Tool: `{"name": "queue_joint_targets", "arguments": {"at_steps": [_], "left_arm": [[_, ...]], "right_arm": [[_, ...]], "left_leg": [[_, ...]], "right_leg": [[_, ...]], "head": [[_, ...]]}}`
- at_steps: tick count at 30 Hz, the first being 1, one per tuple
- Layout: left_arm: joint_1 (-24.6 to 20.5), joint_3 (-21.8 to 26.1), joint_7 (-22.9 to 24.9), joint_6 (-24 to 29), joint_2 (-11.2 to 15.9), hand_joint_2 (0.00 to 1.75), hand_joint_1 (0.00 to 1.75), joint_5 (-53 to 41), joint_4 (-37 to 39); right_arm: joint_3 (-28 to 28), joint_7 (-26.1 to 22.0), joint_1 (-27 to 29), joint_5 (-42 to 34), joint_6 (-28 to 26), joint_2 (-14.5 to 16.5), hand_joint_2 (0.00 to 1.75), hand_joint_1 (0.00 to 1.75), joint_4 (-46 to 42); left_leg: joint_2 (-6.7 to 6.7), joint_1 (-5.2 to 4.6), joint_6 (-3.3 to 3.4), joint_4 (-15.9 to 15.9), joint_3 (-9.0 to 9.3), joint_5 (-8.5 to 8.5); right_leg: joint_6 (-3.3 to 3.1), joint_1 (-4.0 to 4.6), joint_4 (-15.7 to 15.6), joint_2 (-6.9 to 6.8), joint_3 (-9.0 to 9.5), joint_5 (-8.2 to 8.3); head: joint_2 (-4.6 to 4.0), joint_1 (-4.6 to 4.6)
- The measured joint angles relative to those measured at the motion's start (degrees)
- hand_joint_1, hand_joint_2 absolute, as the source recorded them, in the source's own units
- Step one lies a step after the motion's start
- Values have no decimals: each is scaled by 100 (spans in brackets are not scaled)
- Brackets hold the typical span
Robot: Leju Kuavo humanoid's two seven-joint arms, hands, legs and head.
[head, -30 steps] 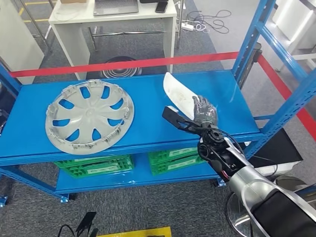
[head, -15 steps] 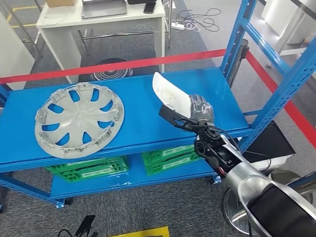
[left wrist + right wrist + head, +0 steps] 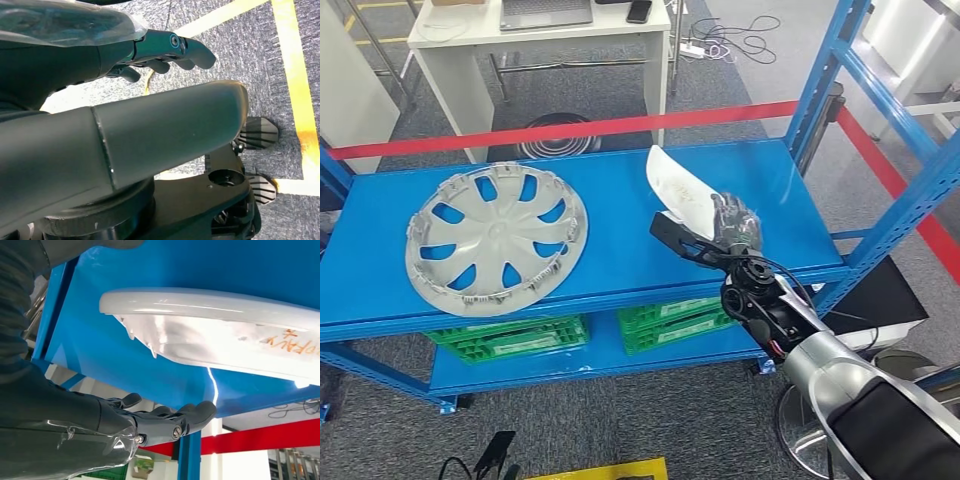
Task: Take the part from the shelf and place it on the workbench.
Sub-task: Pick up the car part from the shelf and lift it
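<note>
Right hand (image 3: 733, 222) is reaching over the blue shelf (image 3: 622, 200); fingers apart, holding nothing; white part (image 3: 680, 190) lying just beyond them, contact unclear; placement unchanged between frames; grasp is pending.

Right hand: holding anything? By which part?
Cannot be told: the right hand is at the near end of the white curved plastic part, fingers open; no grip visible.
</note>
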Motion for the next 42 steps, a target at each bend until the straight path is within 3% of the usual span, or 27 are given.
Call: {"name": "queue_joint_targets", "arguments": {"at_steps": [19, 21, 23, 25, 28, 39, 42], "left_arm": [[28, -50, -4, 2, 7, 0, 0, 29, 0], [32, -51, -10, 2, 7, 0, 0, 37, 0], [33, -51, -11, 2, 7, 0, 0, 43, 0], [33, -51, -11, 2, 6, 0, 0, 54, 0], [34, -51, -11, 1, 5, 0, 0, 71, 0], [39, -55, -35, -20, 4, 0, 0, 92, -1], [38, -56, -35, -47, 4, 0, 0, 92, 0]], "right_arm": [[-7, -42, 13, -168, 77, -62, 175, 0, 233], [-7, -47, 24, -171, 72, -69, 175, 43, 244], [-7, -51, 35, -183, 69, -81, 175, 130, 250], [-7, -58, 38, -196, 69, -94, 175, 171, 256], [-9, -95, 38, -205, 71, -112, 175, 157, 263], [-52, -177, 43, -269, 107, -178, 175, 161, 278], [-52, -208, 44, -269, 127, -202, 175, 170, 278]], "left_leg": [[5, -3, 12, -43, 26, 11], [5, -3, 12, -43, 27, 11], [4, -3, 12, -44, 27, 11], [5, -3, 12, -44, 27, 11], [5, -3, 13, -44, 28, 11], [7, -4, 13, -44, 34, 11], [7, -4, 13, -44, 36, 11]], "right_leg": [[5, 1, 0, 3, -2, 1], [5, 1, 0, 3, -2, 1], [5, 1, 0, 3, -2, 1], [5, 1, 0, 3, -2, 1], [5, 1, 0, 4, -2, 1], [5, 1, -1, 4, 3, 1], [5, 1, -1, 4, 5, 1]], "head": [[0, -1], [0, -1], [0, -1], [0, -1], [0, -1], [0, 0], [0, 0]]}}
